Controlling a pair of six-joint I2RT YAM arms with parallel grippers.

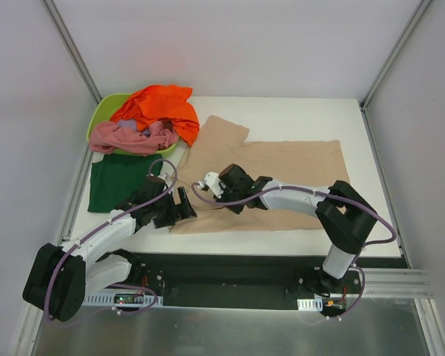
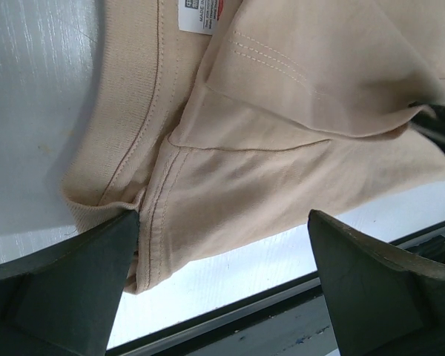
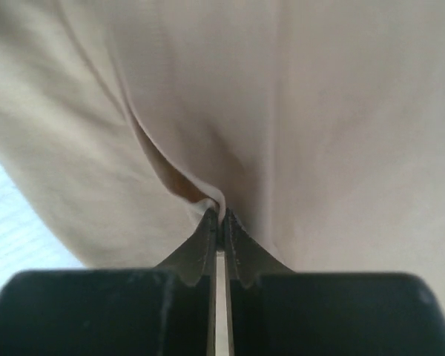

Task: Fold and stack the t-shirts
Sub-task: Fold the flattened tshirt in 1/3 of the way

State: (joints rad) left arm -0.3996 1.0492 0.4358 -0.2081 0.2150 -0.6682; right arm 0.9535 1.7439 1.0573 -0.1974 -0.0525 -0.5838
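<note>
The beige t-shirt [image 1: 282, 174] lies spread across the middle of the table, one sleeve [image 1: 219, 133] pointing back left. My right gripper [image 1: 224, 206] is shut on a pinched fold of the beige shirt [image 3: 230, 111] near its front left part. My left gripper [image 1: 184, 208] is open at the shirt's front left corner, its fingers [image 2: 67, 285] either side of the collar hem [image 2: 159, 215], not gripping it. A dark green t-shirt [image 1: 119, 182] lies folded at the left. The orange t-shirt [image 1: 159, 107] and the pink t-shirt [image 1: 130, 137] are heaped over the tub.
A lime-green plastic tub [image 1: 104, 111] stands at the back left under the heaped shirts. The table's front edge and a black rail [image 2: 282, 297] run just below the left gripper. White walls enclose the table on three sides.
</note>
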